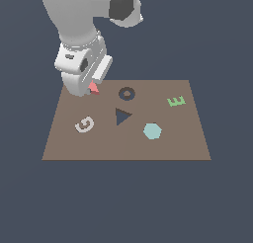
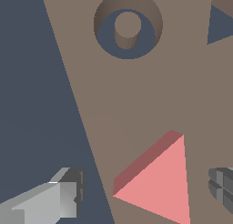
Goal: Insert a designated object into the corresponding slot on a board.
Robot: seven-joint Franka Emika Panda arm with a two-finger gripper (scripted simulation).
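Note:
The salmon-red triangular piece (image 1: 94, 88) lies flat on the brown board (image 1: 123, 145) near its far corner on the exterior view's left. My gripper (image 1: 89, 91) is lowered over it. In the wrist view the red piece (image 2: 159, 186) sits between the two fingertips (image 2: 68, 196), with a gap on each side, so the gripper (image 2: 145, 193) is open. The dark triangle slot (image 1: 122, 116) is in the board's middle, apart from the piece; one of its corners shows in the wrist view (image 2: 220, 25).
A dark ring-shaped recess (image 1: 127, 93) (image 2: 127, 29) lies behind the triangle slot, to the right of the piece. A white G (image 1: 84, 124), a teal hexagon (image 1: 152, 131) and a green E (image 1: 176, 101) mark the board (image 2: 118, 100). The board's edge runs close beside the gripper.

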